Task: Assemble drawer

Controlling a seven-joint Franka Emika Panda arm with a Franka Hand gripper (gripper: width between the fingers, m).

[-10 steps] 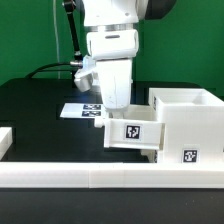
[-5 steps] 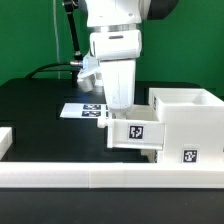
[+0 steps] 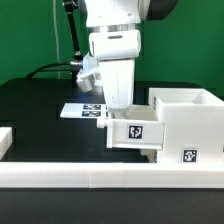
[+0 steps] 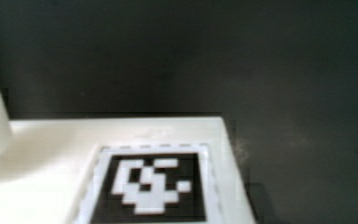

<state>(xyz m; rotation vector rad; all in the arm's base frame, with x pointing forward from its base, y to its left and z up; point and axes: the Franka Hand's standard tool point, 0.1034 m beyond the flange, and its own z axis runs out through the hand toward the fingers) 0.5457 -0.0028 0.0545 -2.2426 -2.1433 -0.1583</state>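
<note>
The drawer's large white housing (image 3: 190,118) stands at the exterior view's right, with a tag low on its front. A small white tray (image 3: 135,133) with a square tag sits against the housing's left side, its bottom slightly off the table. My gripper (image 3: 118,112) reaches down into the tray from above. Its fingertips are hidden behind the tray wall, and it appears shut behind that wall. The wrist view shows a white tray surface (image 4: 69,140) with a blurred tag (image 4: 149,182) over the black table; no fingers show there.
The marker board (image 3: 80,110) lies flat on the black table behind the tray. A long low white rail (image 3: 100,180) runs across the front. A white piece (image 3: 5,140) shows at the left edge. A black cable (image 3: 50,68) runs behind the arm.
Between one second and half a second ago, the gripper and tray shifted slightly right toward the housing. Nothing has visibly moved since.
</note>
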